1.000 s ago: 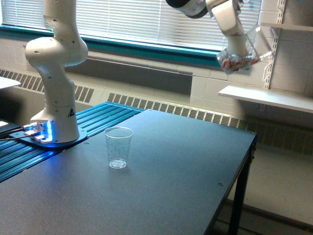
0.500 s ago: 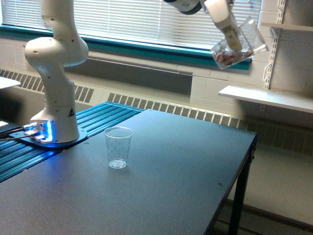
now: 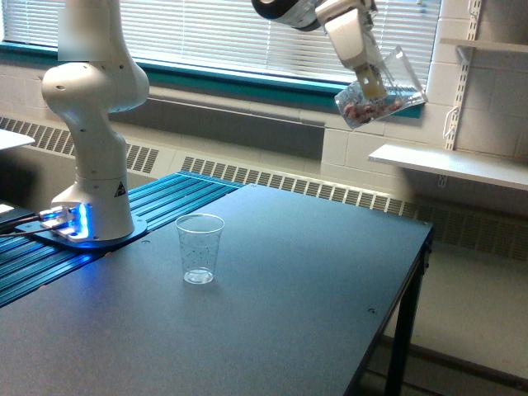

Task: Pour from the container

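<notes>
I am holding the container high in the air, up in front of the window blinds, with my fingers clamped on its wall. It is a clear, squarish cup, and it is tilted: its mouth points up and toward the exterior view's right, and its base sits lower toward the exterior view's left. The small reddish-brown pieces lie heaped in that low corner, nowhere near the rim, so nothing is spilling now.

What matters for pouring is where the small round cup stands relative to my load. It is upright on the dark counter, well apart from the container, far below it and off toward the exterior view's left, close to my own base. So the container is neither over the cup nor leaning toward it; its open end faces away from it.

I judge the pour has not begun. I would need to carry the container down and across toward the exterior view's left until it hangs above the cup, then tip the mouth the other way
</notes>
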Robot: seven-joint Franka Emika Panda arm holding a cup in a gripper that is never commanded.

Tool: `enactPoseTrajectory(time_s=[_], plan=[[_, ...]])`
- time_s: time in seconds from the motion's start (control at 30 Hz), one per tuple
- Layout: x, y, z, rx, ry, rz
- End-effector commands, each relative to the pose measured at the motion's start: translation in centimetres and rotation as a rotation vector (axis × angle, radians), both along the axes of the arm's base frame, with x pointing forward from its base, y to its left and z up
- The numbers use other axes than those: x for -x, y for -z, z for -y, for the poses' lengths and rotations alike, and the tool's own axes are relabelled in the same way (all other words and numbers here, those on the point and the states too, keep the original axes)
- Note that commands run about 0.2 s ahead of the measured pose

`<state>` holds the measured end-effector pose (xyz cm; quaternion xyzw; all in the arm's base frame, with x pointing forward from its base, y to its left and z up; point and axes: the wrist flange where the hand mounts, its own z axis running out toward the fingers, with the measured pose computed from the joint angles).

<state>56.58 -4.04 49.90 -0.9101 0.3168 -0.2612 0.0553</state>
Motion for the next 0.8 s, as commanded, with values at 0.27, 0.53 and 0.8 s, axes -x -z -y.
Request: enactPoseTrajectory(time_s=[0.27, 0.53, 0.8], plan=[[2.5, -0.1, -2.4, -0.031, -0.123, 0.011], [4.7, 1.1, -3.5, 0.019, -0.201, 0.022], [7.2, 2.2, -4.4, 0.044, -0.257, 0.056]])
